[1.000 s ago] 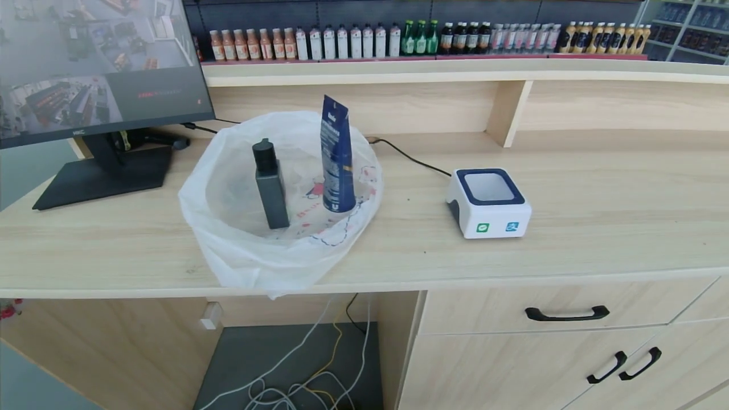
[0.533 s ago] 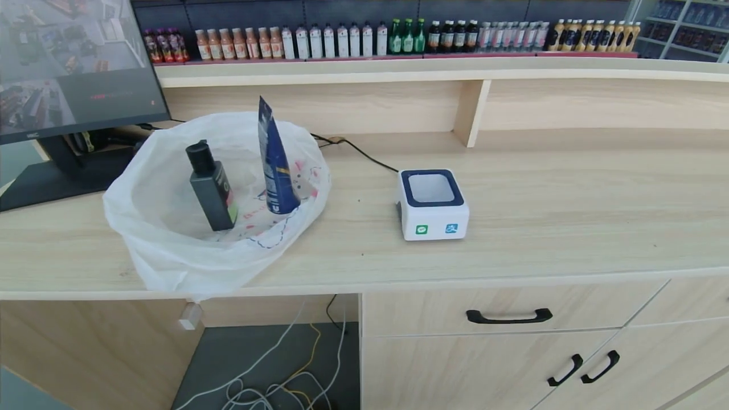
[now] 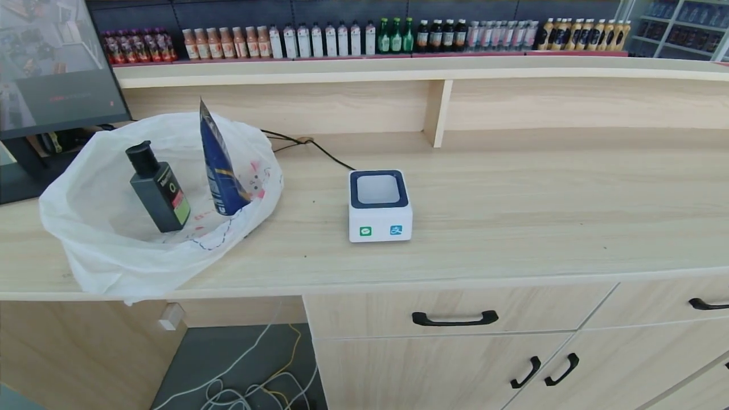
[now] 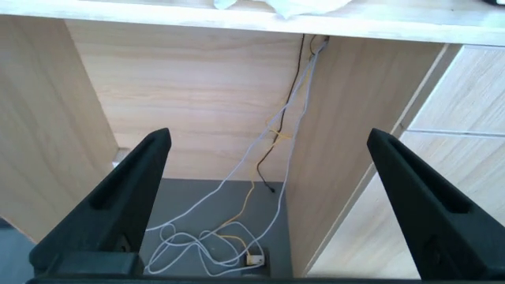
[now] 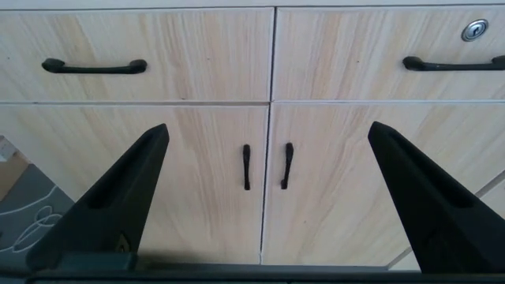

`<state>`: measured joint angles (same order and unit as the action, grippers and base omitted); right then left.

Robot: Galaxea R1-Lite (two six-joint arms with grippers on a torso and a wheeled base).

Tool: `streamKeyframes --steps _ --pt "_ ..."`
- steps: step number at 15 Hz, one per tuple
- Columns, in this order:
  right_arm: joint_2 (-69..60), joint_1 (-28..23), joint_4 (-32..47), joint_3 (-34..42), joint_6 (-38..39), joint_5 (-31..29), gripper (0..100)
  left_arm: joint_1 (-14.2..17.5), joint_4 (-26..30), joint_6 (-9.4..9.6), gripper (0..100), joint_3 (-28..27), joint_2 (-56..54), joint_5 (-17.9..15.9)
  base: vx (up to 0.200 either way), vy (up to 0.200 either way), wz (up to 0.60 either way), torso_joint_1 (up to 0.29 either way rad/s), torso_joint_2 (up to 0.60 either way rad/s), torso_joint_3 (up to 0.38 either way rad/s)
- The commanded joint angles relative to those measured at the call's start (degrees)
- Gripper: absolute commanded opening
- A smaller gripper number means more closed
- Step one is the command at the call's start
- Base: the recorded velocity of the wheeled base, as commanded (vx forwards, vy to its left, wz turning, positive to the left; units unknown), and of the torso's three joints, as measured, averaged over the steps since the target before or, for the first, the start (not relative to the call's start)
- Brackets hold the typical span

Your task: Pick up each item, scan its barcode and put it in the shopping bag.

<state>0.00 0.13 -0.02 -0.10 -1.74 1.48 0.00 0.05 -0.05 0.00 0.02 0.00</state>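
White translucent plastic shopping bag: lies open on the light wood counter, well apart from both sets of jaws; its edge overhangs the counter front, higher than the left jaws.
Dark rectangular bottle with black cap: stands inside the bag, slightly tilted.
Blue flat tube: stands in the bag just beside the bottle, leaning.
White box scanner with blue-framed window: on the counter near the bag, not touching it.
Left gripper: jaws spread wide, holding nothing; loose white and yellow cables lie beyond the gap, under the counter.
Right gripper: jaws spread wide, holding nothing; two vertical black door handles appear between them on the wood cabinet front.
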Motion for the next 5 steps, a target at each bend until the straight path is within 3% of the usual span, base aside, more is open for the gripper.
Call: streamKeyframes --steps 1,5 --pt "0.09 0.04 0.02 0.01 -0.01 0.02 100 0.0 -0.05 -0.04 100 0.0 -0.02 0.0 0.0 0.0 0.0 0.0 0.0 0.0" --pt "0.09 0.04 -0.06 0.01 0.07 0.02 100 -0.09 -0.05 0.22 100 0.0 -0.02 0.0 0.0 0.0 0.0 0.0 0.0 0.0"
